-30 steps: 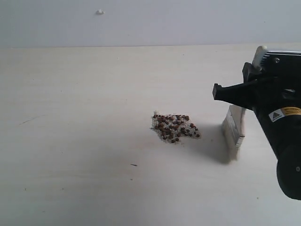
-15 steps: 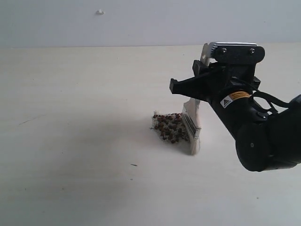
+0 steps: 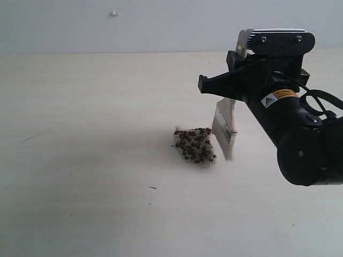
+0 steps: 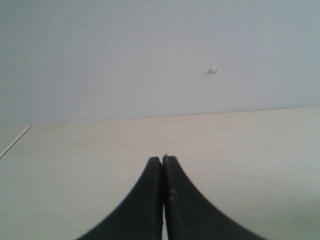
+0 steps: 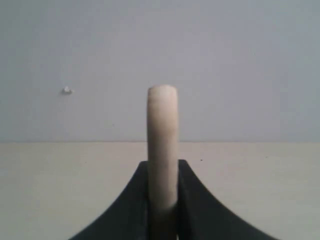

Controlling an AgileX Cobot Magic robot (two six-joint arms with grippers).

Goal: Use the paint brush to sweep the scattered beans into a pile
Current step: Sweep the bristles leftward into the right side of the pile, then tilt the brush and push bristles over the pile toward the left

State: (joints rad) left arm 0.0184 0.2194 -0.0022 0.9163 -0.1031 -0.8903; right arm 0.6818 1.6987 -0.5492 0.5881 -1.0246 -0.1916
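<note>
The reddish-brown beans, mixed with whitish grains, lie in one small pile (image 3: pixel 194 144) in the middle of the pale table (image 3: pixel 80 134). The paint brush hangs just right of it, its silver band (image 3: pixel 222 122) above off-white bristles (image 3: pixel 228 145) that point down beside the pile's right edge. My right gripper (image 3: pixel 214 84) is shut on the wooden handle (image 5: pixel 162 130), which stands up between the black fingers (image 5: pixel 190 185). In the left wrist view my left gripper (image 4: pixel 163 159) is shut and empty over bare table; the exterior view does not show it.
The right arm's black body (image 3: pixel 300 144) fills the right side of the exterior view. A small white speck (image 3: pixel 113 13) sits on the back wall. A thin dark mark (image 3: pixel 153 187) lies on the table in front of the pile.
The right gripper swung the brush left from the table's right side into the beans, pushing their right edge inward into a tighter clump, then drew back slightly. The left gripper has not moved.
</note>
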